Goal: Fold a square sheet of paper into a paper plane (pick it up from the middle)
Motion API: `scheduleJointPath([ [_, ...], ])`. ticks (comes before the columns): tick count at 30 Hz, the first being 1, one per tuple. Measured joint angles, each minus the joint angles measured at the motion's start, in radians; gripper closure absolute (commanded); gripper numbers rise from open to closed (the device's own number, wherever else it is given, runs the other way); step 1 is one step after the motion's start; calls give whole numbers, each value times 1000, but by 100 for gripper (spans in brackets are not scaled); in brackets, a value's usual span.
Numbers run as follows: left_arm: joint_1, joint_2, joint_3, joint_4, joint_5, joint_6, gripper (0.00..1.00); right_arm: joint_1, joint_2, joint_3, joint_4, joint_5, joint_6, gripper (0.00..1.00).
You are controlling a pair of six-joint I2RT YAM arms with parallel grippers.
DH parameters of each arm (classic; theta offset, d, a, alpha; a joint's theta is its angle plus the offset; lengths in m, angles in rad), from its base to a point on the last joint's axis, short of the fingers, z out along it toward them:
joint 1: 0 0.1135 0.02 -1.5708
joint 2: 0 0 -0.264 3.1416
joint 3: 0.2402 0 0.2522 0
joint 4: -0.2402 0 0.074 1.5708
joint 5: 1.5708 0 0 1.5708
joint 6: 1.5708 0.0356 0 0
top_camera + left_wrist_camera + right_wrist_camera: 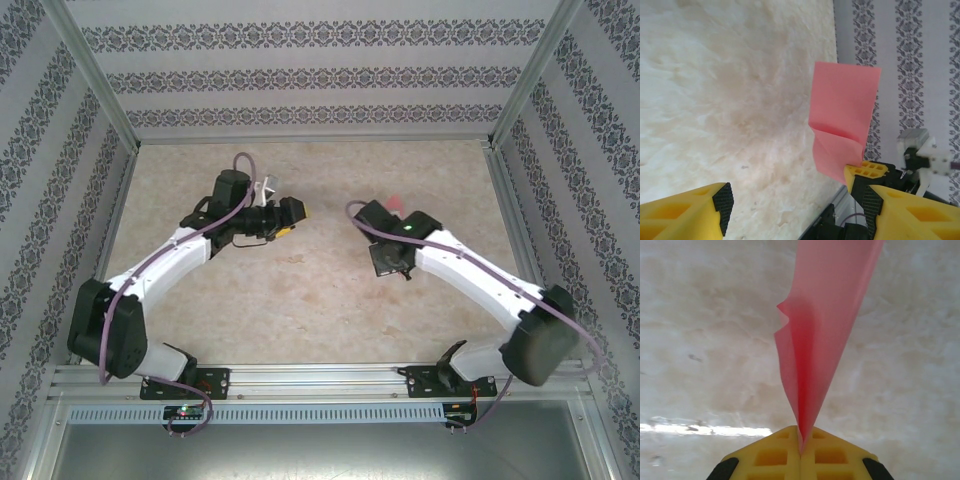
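Gripping hand: right gripper [801,441], yellow fingertips pressed together on the lower tip of the pink sheet of paper [825,315], pinching it.
Near edge: both arm bases are bolted on the metal rail along the near edge of the table [320,320], the left arm reaching up the left side and the right arm up the right side.
Left gripper [797,205]: jaws spread wide, bare table surface showing between the black pads [725,200]; it points toward the right arm and stands apart from the paper.
Right gripper [395,218]: over the table's far half, a little right of centre, facing the left gripper [298,212] across a gap.
Pink sheet of paper [842,115]: lifted off the table, rising from the right gripper [867,172]. It is doubled over, two layers meeting at the pinch, with a diagonal crease across its lower part and a straight upper edge.
Seen from above: the pink sheet of paper [397,203] shows as a small patch just beyond the right wrist.
Far side: patterned striped walls [300,70] enclose the table on the far, left and right edges.
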Motion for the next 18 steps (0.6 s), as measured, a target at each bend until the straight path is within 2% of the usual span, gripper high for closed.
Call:
scheduleJointPath([
  [4, 68, -74, -39, -62, -6, 23, 27, 91, 143, 41, -55, 93, 8, 100],
  [9, 111, -113, -68, -120, -5, 45, 27, 177, 311, 79, -64, 103, 27, 95],
  [14, 126, -121, -71, -165, -2, 67, 27, 226, 396, 87, 0, 7, 45, 82],
  [17, 127, -122, -71, -179, 1, 78, 27, 233, 400, 79, 90, -88, 52, 67],
  [18, 128, -122, -71, -183, 2, 82, 27, 233, 399, 73, 117, -114, 60, 65],
])
